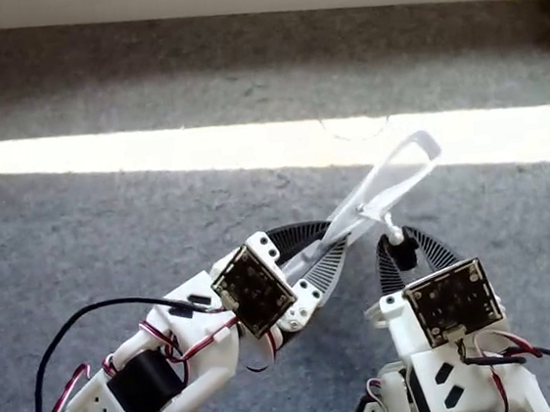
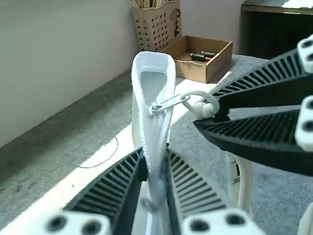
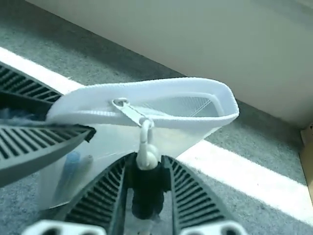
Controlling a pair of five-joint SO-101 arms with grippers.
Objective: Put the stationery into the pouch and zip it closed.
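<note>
**A:** Start at the left; what is that arm doing?

**B:** The left gripper [image 1: 340,234] is clamped on the pouch [image 1: 390,179]; its own wrist view has both ribbed fingers [image 2: 117,188] pressed against the zipped edge, with the fabric pinched between them.

**A:** And the pouch itself?

**B:** White and translucent, held between the two grippers over the grey carpet [image 1: 111,233]; from the left gripper it slants away toward the sunlit strip [image 1: 151,150]; I cannot tell whether any part of it touches the carpet.

**A:** Is it zipped?

**B:** Partly; the teeth are joined from the left gripper up to the zipper slider [image 2: 156,106]; beyond the slider the mouth gapes open in a loop. Through the wall a blue item [image 3: 71,166] shows inside, near the closed end; what it is I cannot make out.

**A:** Then the right side?

**B:** The right gripper [image 1: 396,237] sits just beside the left one; its fingers are closed on the bead of the pull cord [image 3: 145,147]; the cord loops up from the bead to the slider's tab.

**A:** Anything farther off?

**B:** In the left wrist view a cardboard box [image 2: 193,69] and a perforated basket [image 2: 156,27] stand by the wall, touching or nearly so; both are well apart from the pouch.
</note>
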